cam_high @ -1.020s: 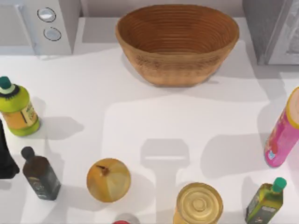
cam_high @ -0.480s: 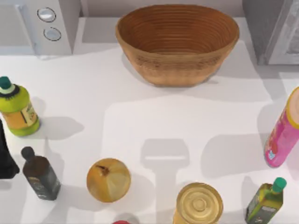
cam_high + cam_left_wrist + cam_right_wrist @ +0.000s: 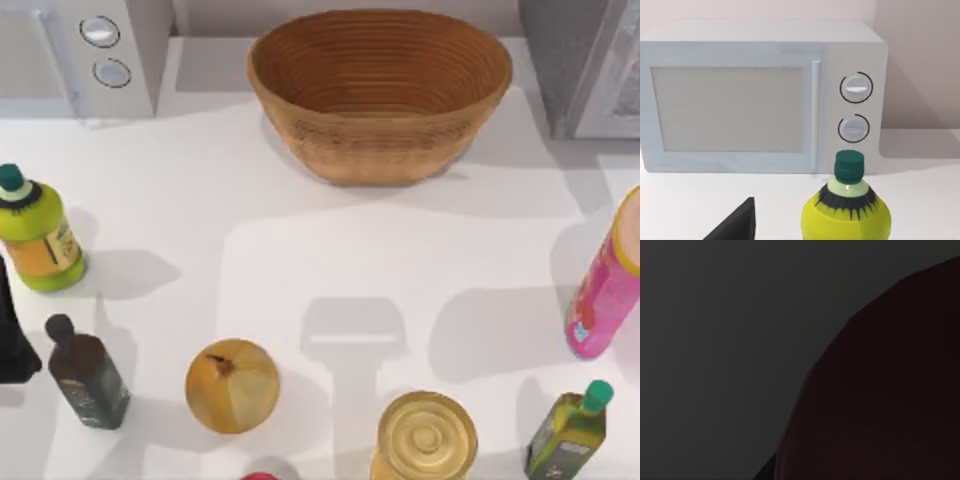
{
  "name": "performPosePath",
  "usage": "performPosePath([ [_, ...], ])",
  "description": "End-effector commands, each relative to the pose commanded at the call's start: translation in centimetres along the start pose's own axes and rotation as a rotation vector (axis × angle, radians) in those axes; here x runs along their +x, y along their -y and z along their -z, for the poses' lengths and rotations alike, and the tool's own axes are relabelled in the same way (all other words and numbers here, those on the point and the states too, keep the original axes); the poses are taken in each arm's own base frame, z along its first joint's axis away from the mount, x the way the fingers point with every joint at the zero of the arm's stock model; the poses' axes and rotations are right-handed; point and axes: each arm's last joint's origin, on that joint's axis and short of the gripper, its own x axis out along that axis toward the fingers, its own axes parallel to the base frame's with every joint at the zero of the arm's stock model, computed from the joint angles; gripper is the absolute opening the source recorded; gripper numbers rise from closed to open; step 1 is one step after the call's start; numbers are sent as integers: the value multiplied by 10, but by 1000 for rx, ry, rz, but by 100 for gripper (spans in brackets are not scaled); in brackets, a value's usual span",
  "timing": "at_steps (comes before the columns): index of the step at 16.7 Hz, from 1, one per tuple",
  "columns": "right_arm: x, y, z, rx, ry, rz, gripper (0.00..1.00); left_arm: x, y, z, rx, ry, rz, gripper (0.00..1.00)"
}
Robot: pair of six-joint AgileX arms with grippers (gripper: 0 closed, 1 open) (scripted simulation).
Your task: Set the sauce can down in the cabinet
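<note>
Sauce can (image 3: 260,477): just a maroon sliver at the table's near edge, in front of the onion (image 3: 232,385).

Cabinet (image 3: 585,65): far right corner of the table (image 3: 300,260), grey side and pale door panel cut off by the edge of the top view. Well apart from the can.

Left arm: dark shape at the left edge, beside the dark bottle (image 3: 88,375). Fingers: cannot tell. Its wrist view faces the microwave (image 3: 760,95), with the green bottle (image 3: 846,212) close in front.

Right wrist view is dark. Right fingers: cannot tell.

Open room: the middle of the table is bare, between the basket (image 3: 380,90) at the far side and the near row. The near row is crowded: onion, gold-topped can (image 3: 425,437) and olive bottle (image 3: 568,430). Pink tube (image 3: 605,285) lies at the right edge, between the olive bottle and the cabinet. Green bottle stands at the left edge.
</note>
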Motion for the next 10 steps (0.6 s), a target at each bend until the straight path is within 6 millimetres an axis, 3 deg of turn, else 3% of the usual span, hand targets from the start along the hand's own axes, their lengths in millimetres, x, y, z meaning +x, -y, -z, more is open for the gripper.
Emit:
performPosePath([
  [10,0,0,0,0,0,0,90,0,0,0,0,0,0,100],
])
